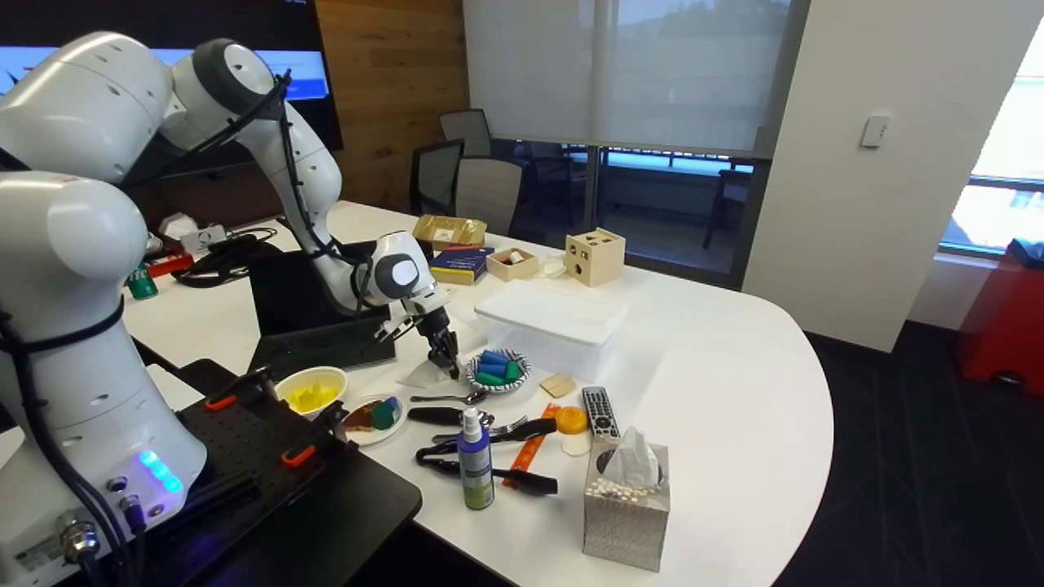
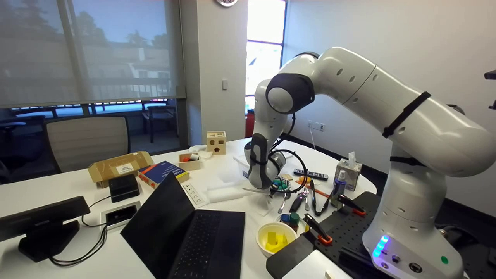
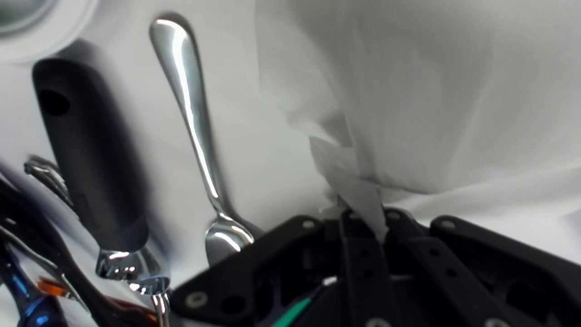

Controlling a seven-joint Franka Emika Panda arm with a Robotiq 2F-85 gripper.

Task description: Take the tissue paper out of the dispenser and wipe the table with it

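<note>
My gripper point(image 1: 451, 371) is low over the table point(image 1: 718, 391), left of the striped bowl in an exterior view. In the wrist view the fingers point(image 3: 370, 215) are shut on a corner of the white tissue paper point(image 3: 422, 100). The sheet spreads out from the fingertips and lies creased against the table. The tissue paper also shows in both exterior views point(image 1: 422, 375) point(image 2: 262, 206). The grey dispenser point(image 1: 625, 522) stands upright near the table's edge, apart from the gripper, with another tissue poking out of its slot; it also shows in an exterior view point(image 2: 348, 173).
A spoon point(image 3: 193, 109) lies close beside the gripper. The striped bowl point(image 1: 497, 385), yellow-filled bowl point(image 1: 311, 391) and plate point(image 1: 373, 432) are near. Tongs point(image 1: 489, 473), spray bottle point(image 1: 475, 465) and remote point(image 1: 601, 412) lie toward the dispenser. The clear lidded box point(image 1: 550, 326) and laptop point(image 2: 209, 240) flank the arm.
</note>
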